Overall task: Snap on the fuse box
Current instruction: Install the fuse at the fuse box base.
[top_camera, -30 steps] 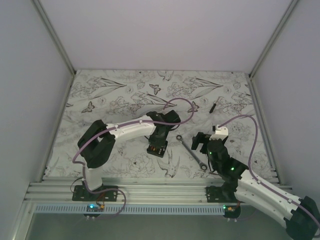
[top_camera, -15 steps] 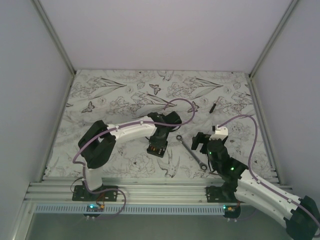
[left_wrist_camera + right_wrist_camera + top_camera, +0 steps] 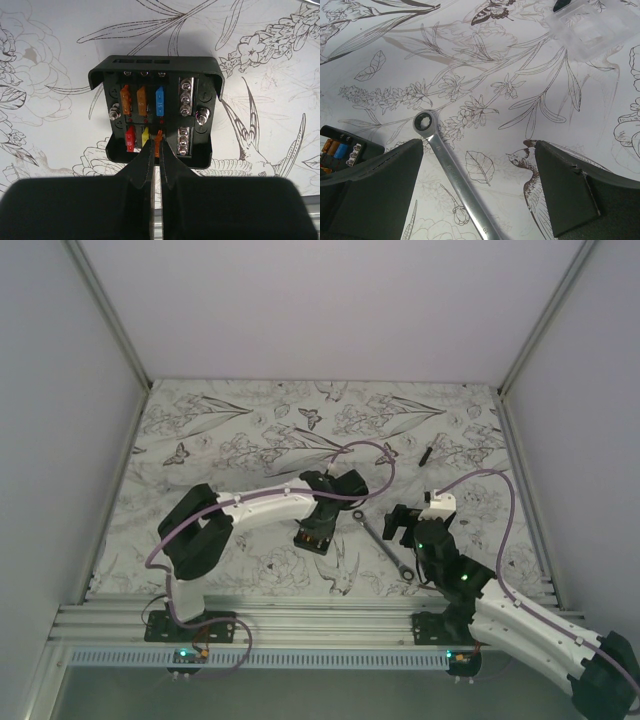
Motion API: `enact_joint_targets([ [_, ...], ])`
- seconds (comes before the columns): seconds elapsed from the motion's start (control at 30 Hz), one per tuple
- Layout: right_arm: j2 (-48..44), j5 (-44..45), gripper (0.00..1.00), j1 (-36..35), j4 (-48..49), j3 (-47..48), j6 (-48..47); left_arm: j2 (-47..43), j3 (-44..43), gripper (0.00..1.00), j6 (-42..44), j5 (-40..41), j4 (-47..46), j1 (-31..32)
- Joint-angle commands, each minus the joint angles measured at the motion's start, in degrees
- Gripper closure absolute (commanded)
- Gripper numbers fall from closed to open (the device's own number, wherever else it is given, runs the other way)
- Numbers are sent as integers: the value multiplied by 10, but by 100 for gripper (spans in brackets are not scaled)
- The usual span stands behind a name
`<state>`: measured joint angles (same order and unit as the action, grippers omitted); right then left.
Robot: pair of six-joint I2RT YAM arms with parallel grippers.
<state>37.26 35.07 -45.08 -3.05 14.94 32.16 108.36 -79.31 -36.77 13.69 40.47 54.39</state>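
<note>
The fuse box (image 3: 313,537) is a small black square box lying open on the flowered mat, with orange, blue, yellow and red fuses in rows. In the left wrist view the fuse box (image 3: 199,150) lies just beyond my left gripper (image 3: 156,142). That gripper is shut, and an orange fuse (image 3: 158,136) in the near row sits pinched between its tips. From above, the left gripper (image 3: 318,520) hangs over the box. My right gripper (image 3: 479,145) stands wide open and holds nothing, to the right of the fuse box (image 3: 340,150). It also shows in the top view, the right gripper (image 3: 400,525).
A silver ratchet wrench (image 3: 385,540) lies slantwise between the arms, and the wrench (image 3: 451,172) runs between the right fingers. A clear plastic cover (image 3: 585,25) lies farther out on the mat. A thin black stick (image 3: 426,454) lies at the back right. Walls close in three sides.
The left wrist has shifted slightly to the right above the fuse box. The box, the wrench and the right arm have stayed where they were.
</note>
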Motion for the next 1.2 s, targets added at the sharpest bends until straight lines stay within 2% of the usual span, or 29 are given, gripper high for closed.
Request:
enact_joint_targets([
  [0.0,1,11,0,3,14,-1,3,19,33,100,-23,-2,28,11],
  [0.53,3,11,0,3,17,-1,2,-16,42,100,-32,37,19,27],
  [0.9,4,11,0,3,18,-1,1,17,22,100,-23,28,18,34],
  [1.17,5,10,0,4,19,-2,0,29,28,100,-26,14,18,12],
])
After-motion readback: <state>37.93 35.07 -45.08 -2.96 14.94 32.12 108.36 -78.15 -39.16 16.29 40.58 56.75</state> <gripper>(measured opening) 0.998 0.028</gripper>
